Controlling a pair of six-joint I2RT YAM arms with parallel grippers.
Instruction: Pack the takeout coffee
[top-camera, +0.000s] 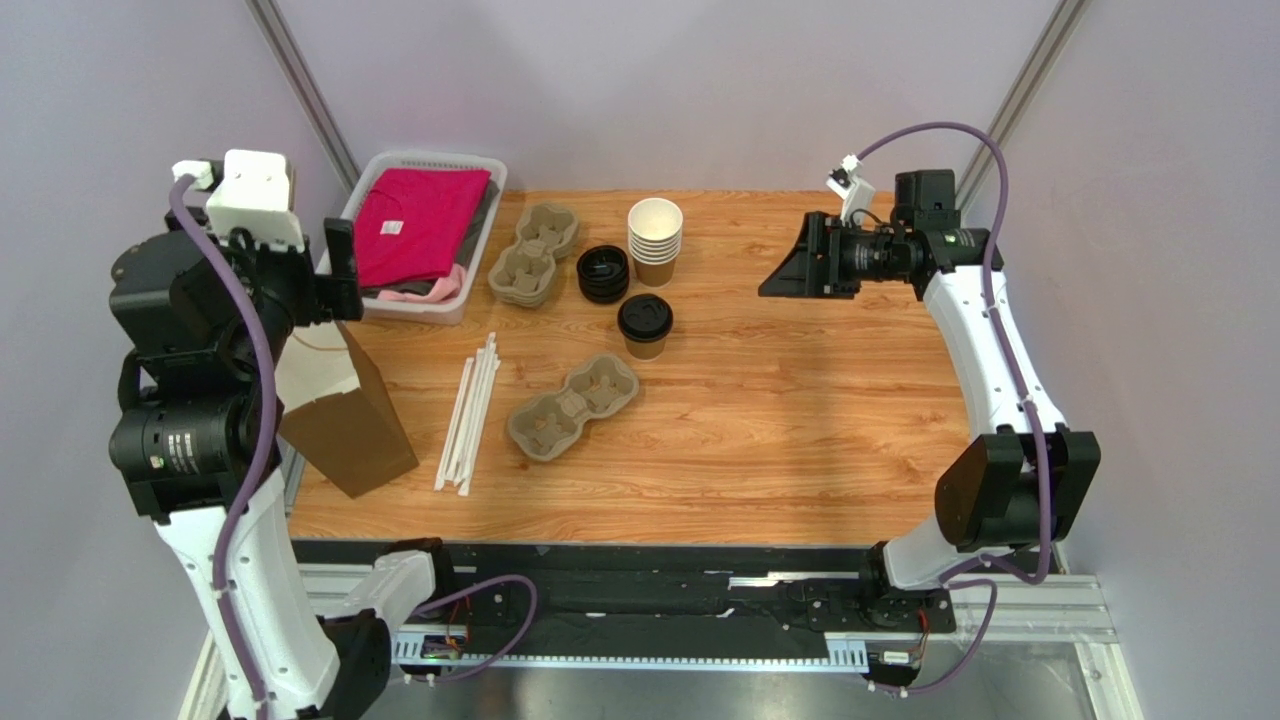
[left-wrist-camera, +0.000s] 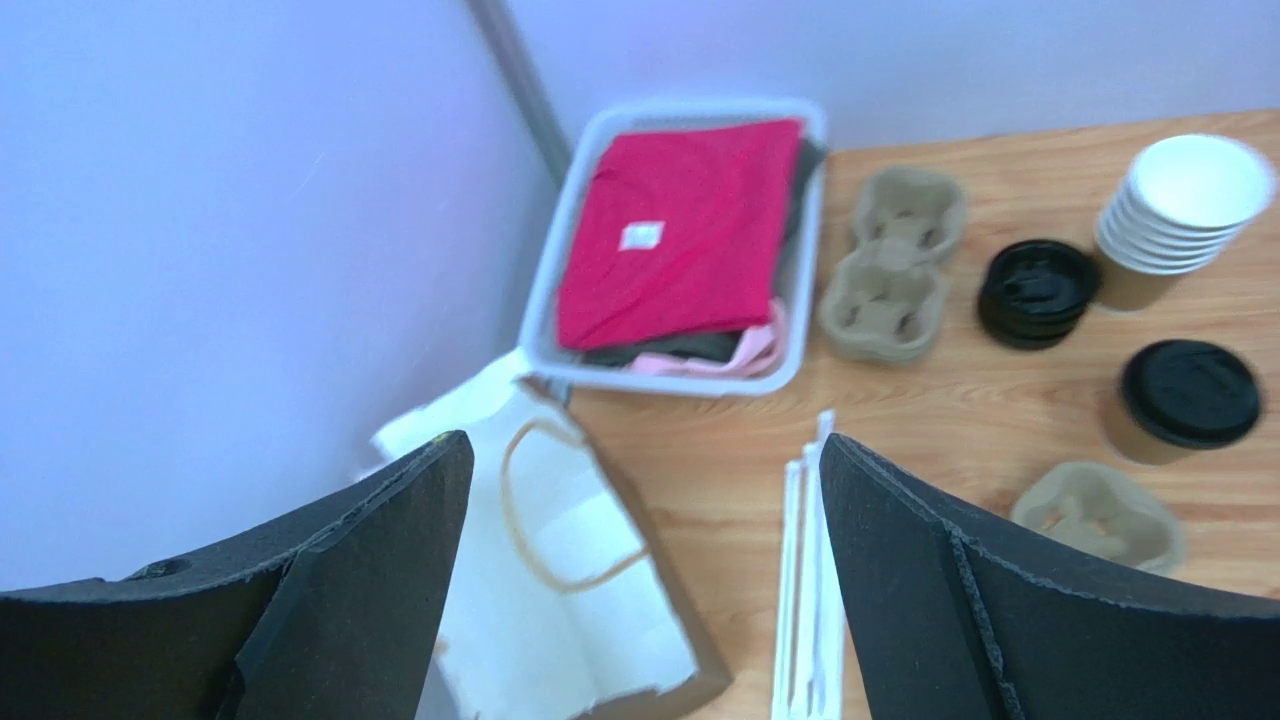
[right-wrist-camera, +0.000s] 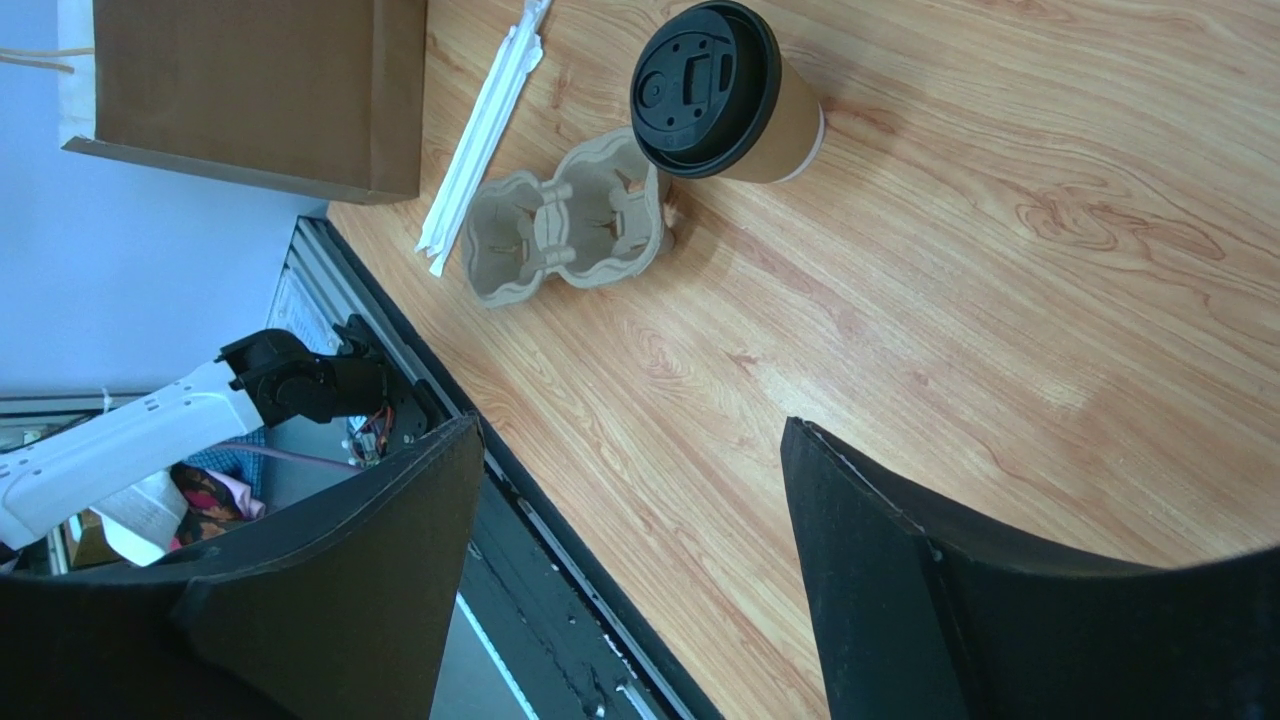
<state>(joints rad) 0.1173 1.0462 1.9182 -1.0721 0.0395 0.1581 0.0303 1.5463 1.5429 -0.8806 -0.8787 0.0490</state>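
The takeout coffee (top-camera: 646, 323), a brown paper cup with a black lid, stands upright on the wood table behind a two-cup pulp carrier (top-camera: 571, 407). An open brown paper bag (top-camera: 350, 428) with a white inside stands at the table's left edge. My left gripper (top-camera: 343, 273) hangs open above the bag's mouth with nothing between its fingers; its wrist view shows the bag (left-wrist-camera: 579, 593) below and the coffee (left-wrist-camera: 1187, 402) far right. My right gripper (top-camera: 784, 273) is open and empty, raised at the back right, well apart from the coffee (right-wrist-camera: 724, 93).
A stack of lidless cups (top-camera: 655, 240) and a pile of black lids (top-camera: 603, 273) stand behind the coffee. A second carrier (top-camera: 534, 255) lies by a white basket (top-camera: 374, 174) of folded cloth. White straws (top-camera: 469, 413) lie between bag and carrier.
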